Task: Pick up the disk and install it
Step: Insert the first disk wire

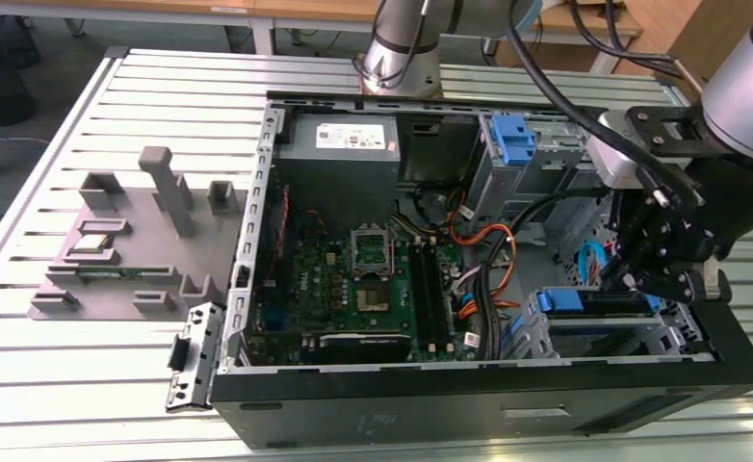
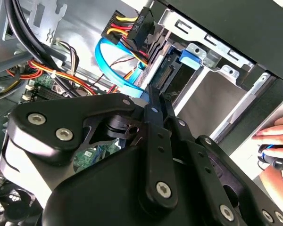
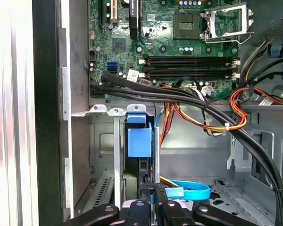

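Okay, your gripper [image 3: 152,192] is pinched narrow at the end of the disk [image 3: 138,141], slotted edge-on in the drive bay [image 3: 101,141], so press straight in and dodge the blue cable [image 3: 193,190].

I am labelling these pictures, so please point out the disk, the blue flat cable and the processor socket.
disk [image 3: 138,142]: first wrist view, on its blue plastic end.
blue flat cable [image 2: 112,75]: second wrist view, on the curved part.
processor socket [image 3: 186,23]: first wrist view, on its middle.
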`<state>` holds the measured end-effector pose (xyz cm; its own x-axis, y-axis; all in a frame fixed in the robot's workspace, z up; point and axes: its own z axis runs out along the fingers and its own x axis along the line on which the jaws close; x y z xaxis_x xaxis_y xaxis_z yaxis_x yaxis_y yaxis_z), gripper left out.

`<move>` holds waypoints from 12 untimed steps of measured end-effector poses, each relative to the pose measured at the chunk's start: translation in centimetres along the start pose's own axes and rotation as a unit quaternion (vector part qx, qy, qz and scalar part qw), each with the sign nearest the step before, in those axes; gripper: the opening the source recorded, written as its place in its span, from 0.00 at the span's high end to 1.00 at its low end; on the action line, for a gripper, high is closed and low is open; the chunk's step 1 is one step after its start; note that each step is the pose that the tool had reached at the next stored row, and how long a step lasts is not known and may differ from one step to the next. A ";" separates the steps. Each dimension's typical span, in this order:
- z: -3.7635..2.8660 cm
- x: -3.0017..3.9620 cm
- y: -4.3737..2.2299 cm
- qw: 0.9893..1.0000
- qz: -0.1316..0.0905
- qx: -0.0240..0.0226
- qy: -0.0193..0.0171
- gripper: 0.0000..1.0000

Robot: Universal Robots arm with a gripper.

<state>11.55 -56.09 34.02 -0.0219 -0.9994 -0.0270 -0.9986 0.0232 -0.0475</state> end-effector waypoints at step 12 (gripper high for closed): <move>0.31 0.30 0.17 1.000 0.000 0.002 0.000 0.84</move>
<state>11.39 -56.37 33.69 -0.0218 -0.9994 -0.0270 -0.9984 0.0231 -0.0520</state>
